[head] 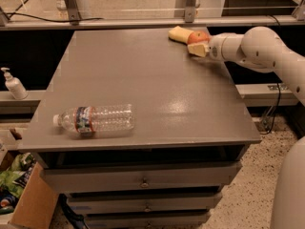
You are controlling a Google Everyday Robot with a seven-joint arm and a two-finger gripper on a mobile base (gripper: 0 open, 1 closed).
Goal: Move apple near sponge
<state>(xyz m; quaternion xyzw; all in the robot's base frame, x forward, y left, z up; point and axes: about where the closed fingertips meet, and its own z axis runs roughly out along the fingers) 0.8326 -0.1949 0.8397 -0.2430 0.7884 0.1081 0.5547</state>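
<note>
The white arm's gripper (199, 44) is at the table's far right corner, right at the small round red-orange apple (198, 36); whether it is clamped on the fruit or apart cannot be told. The apple touches the pale yellow soft sponge (178, 33), which lies just to its left along the far edge. Near the front left corner a clear plastic water bottle (94, 120) lies on its side on the grey table (143, 75), its blue-and-red label unreadable.
</note>
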